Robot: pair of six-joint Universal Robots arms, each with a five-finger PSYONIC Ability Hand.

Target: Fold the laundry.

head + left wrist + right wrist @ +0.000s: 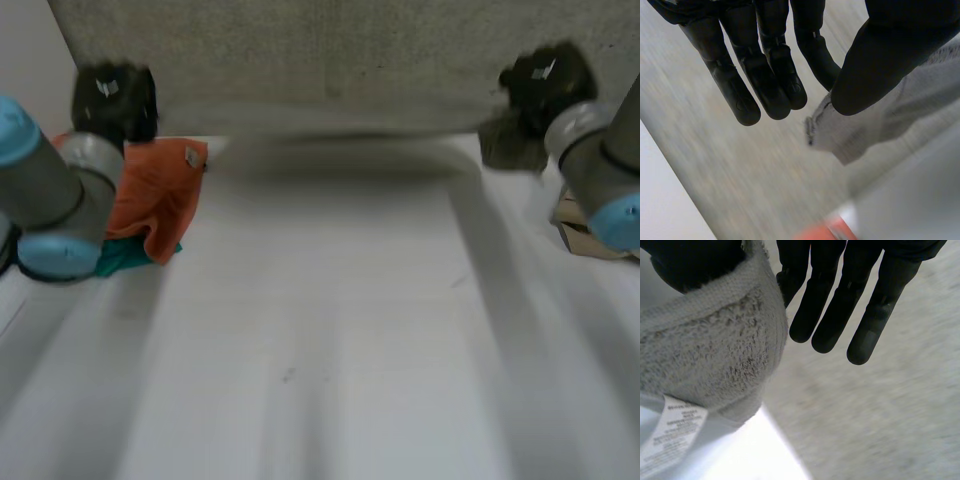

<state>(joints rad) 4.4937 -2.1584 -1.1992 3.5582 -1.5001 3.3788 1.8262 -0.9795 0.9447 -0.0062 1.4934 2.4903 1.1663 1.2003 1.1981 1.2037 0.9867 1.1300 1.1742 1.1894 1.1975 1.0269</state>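
A grey towel [330, 60] hangs stretched across the far side of the table, held up by its two corners. My left hand [112, 100] has one corner and my right hand [545, 82] the other, a fold of the towel drooping below it. In the left wrist view the thumb [875, 65] presses a towel corner [860, 132] beside the straight fingers [765, 85]. In the right wrist view the thumb [690, 260] clamps a fluffy corner [715, 355] with a white care label [670, 435], next to the straight fingers [840, 315].
An orange cloth [155, 195] lies on a teal one [125, 255] at the table's left, beside my left arm. A brown cardboard piece [580, 228] sits at the right edge under my right arm. The white table [320, 350] spreads in front of the towel.
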